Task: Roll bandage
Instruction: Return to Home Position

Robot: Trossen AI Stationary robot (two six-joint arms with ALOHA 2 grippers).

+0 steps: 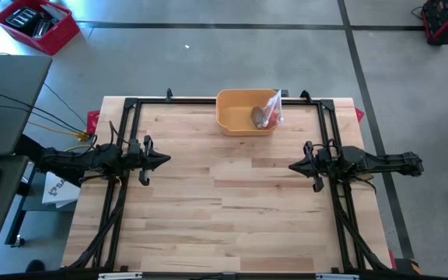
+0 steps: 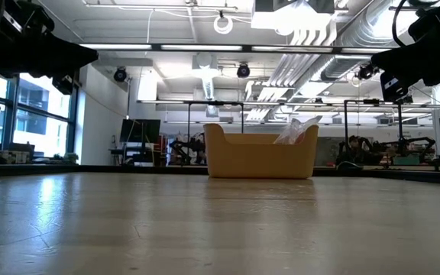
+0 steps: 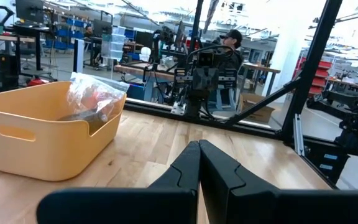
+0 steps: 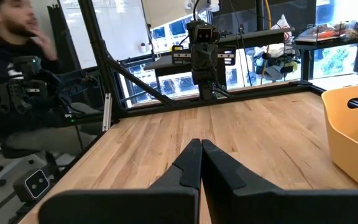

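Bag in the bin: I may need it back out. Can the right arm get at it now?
Probably yes. The bag leans at the right end of the open bin, bare table between it and the right arm; its jaws are shut.

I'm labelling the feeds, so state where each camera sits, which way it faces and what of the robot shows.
High: overhead, straight down on the table; both arms, left hand and right hand shut.
Low: table-top height, level toward the orange bin; arms at the top corners.
Left wrist: rides that arm, looks past its own fingers toward the right arm.
Right wrist: mirrored, toward the left arm; a person sits beyond.
Shared: all show the bin.
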